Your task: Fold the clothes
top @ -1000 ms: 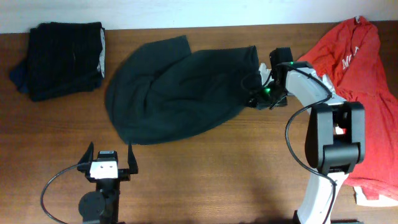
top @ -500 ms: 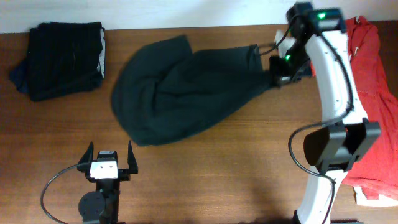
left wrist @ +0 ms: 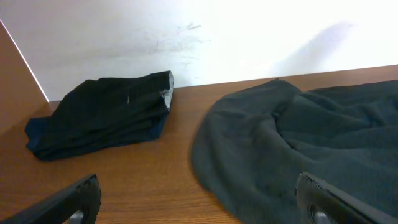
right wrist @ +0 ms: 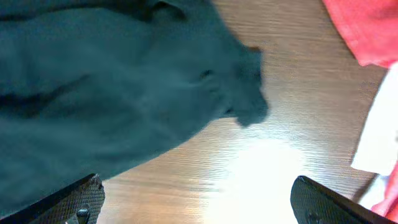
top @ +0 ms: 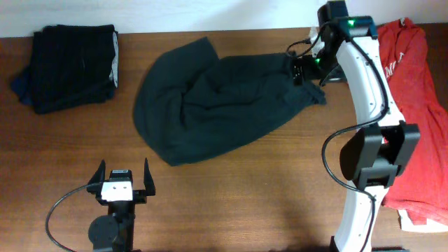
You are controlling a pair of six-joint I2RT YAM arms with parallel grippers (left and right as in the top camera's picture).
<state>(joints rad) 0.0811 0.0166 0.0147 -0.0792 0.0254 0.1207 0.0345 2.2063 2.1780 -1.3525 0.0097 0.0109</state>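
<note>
The dark charcoal T-shirt (top: 217, 105) lies crumpled across the middle of the table, no lettering showing. It also shows in the left wrist view (left wrist: 298, 149) and the right wrist view (right wrist: 112, 81). My right gripper (top: 308, 70) is open and empty, above the shirt's right end near the back edge; its wide-apart fingers (right wrist: 199, 202) frame bare wood. My left gripper (top: 124, 180) is open and empty near the table's front edge, left of the shirt's lower edge; its fingers (left wrist: 199, 202) are spread wide.
A black folded garment with a pale stripe (top: 70, 66) lies at the back left, also in the left wrist view (left wrist: 106, 115). A red T-shirt with white lettering (top: 413, 91) is spread along the right side. A white wall (left wrist: 186, 37) runs behind the table.
My right gripper pulled the shirt's right end to the right and toward the back, then let go of it. The shirt shifted right. The left arm has not moved.
</note>
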